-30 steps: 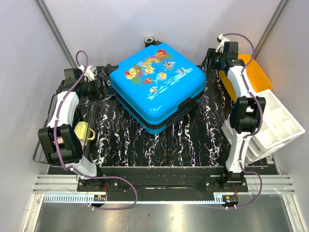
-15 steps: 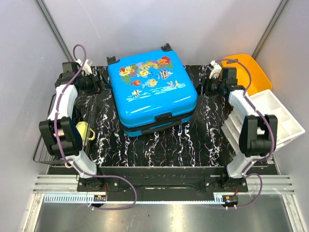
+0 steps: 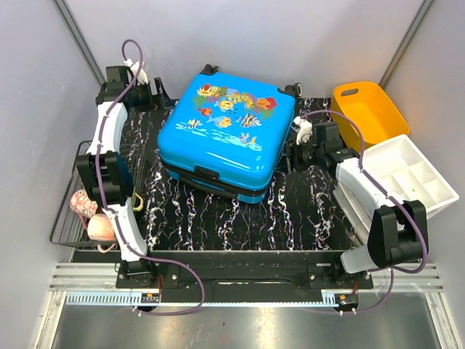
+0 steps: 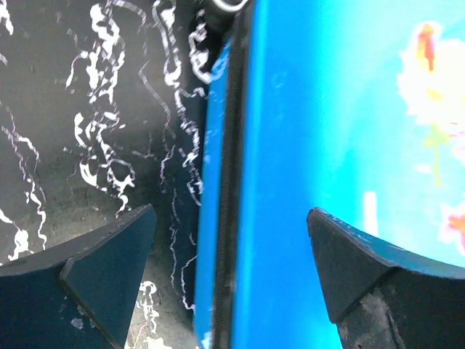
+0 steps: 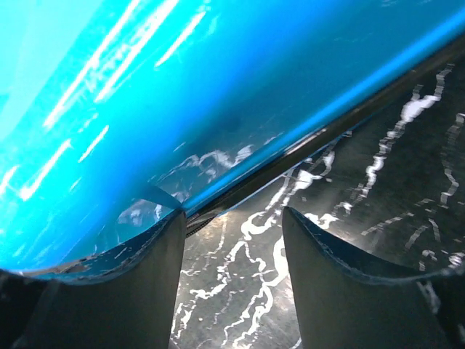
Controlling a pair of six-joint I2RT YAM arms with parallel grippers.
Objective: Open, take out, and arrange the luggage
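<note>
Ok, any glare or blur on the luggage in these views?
Top external: sharp, evenly lit, slight sheen on the luggage. Left wrist: fish print overexposed and soft. Right wrist: streaky glare across the luggage; the gripper's own fingers out of focus.

A: Where does the left arm (image 3: 109,138) sit?
B: It reaches far forward along the left side. The upper link rises from the base and the forearm runs on to the far-left corner. There the wrist turns inward, so the left gripper (image 3: 158,95) points right.
A: Its jaws?
B: Spread wide. The dark fingers (image 4: 102,280) stand well apart.
A: And the right arm (image 3: 361,190)?
B: It's bent at an elbow near its base, with the forearm angling forward and inward. The right gripper (image 3: 290,149) faces left, its fingers (image 5: 349,291) parted too.
</note>
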